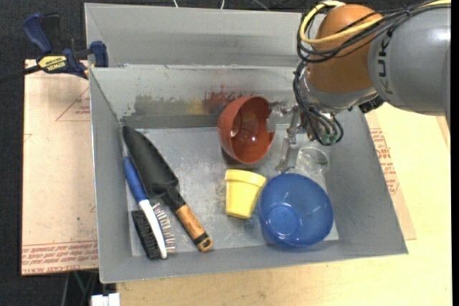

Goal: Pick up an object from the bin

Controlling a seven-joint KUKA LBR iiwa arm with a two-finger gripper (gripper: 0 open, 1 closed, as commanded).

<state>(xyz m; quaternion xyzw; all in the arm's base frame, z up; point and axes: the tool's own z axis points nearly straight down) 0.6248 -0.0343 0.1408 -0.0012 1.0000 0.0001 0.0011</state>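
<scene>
From where I stand, the arm reaches in from the right of the frame, its orange cover point(344, 46) bulging over the upper right corner of the grey bin point(107, 190). The gripper point(292, 153) hangs low in the right middle of the frame. It is just right of a red bowl point(247, 129) that lies tipped on its side against the back wall, and just above a blue bowl point(295, 213) sitting mouth-up near the front. Cables and the wrist crowd the view there, so I cannot tell whether the gripper is open or closed, and I see nothing plainly caught in it. Just beside its tip, toward the right wall, lies something pale and see-through point(313, 157), perhaps a clear cup, though it is too faint to be sure. A yellow cup point(242, 193) rests left of the blue bowl, and a black trowel point(163, 186) and a brush point(143, 215) lie side by side at the lower left. I judge this to be the reach-and-grasp step, with no lift begun. The next move calls for settling squarely on one target, most likely the red bowl's rim or that clear thing, closing firmly and rising straight without knocking the blue bowl.
</scene>
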